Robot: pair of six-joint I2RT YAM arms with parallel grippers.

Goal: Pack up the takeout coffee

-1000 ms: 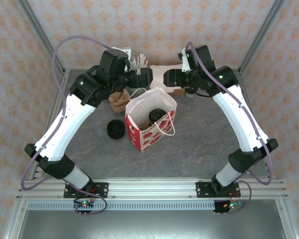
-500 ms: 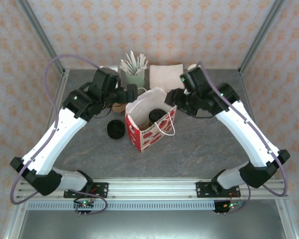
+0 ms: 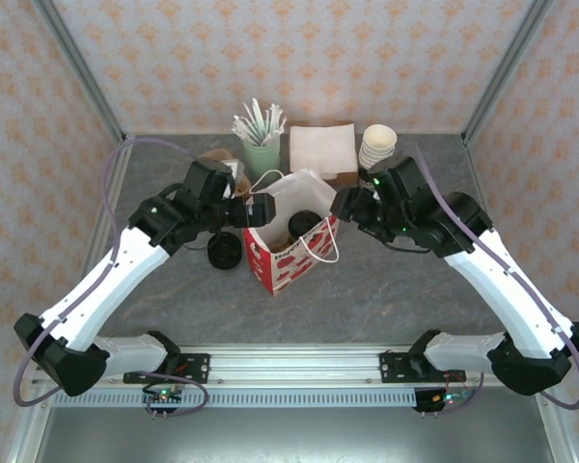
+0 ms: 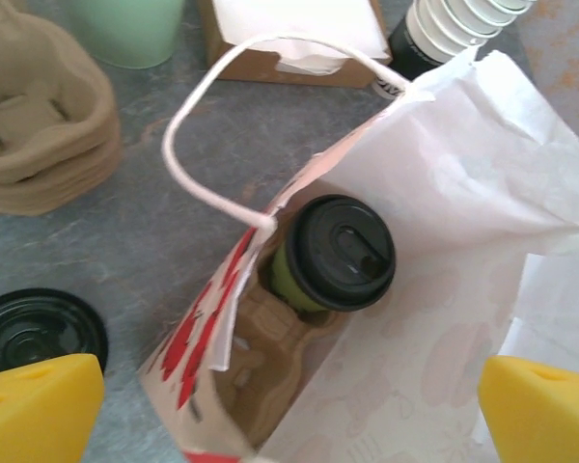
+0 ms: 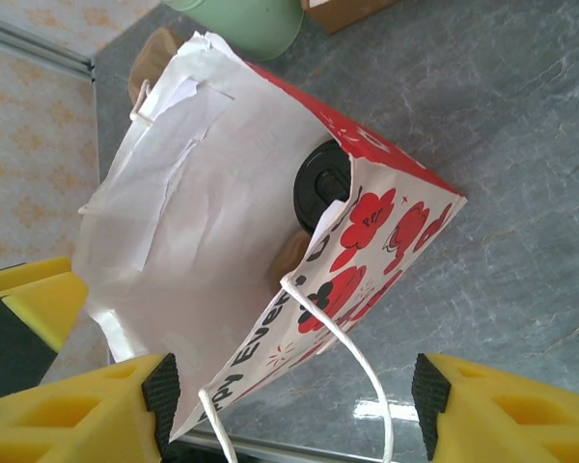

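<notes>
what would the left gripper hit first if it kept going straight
Probably the bag, at its open rim; the left gripper points into it, with the cup just beyond. Depth is unclear.

Our left arm (image 3: 106,280) and right arm (image 3: 507,280) wear white shells between black joints, and a purple cable (image 3: 135,143) loops back from each. The left gripper (image 4: 289,405) and right gripper (image 5: 289,410) end in blocky yellow fingers (image 4: 39,410) — black pads (image 5: 160,391) line the right jaws' inner faces.
</notes>
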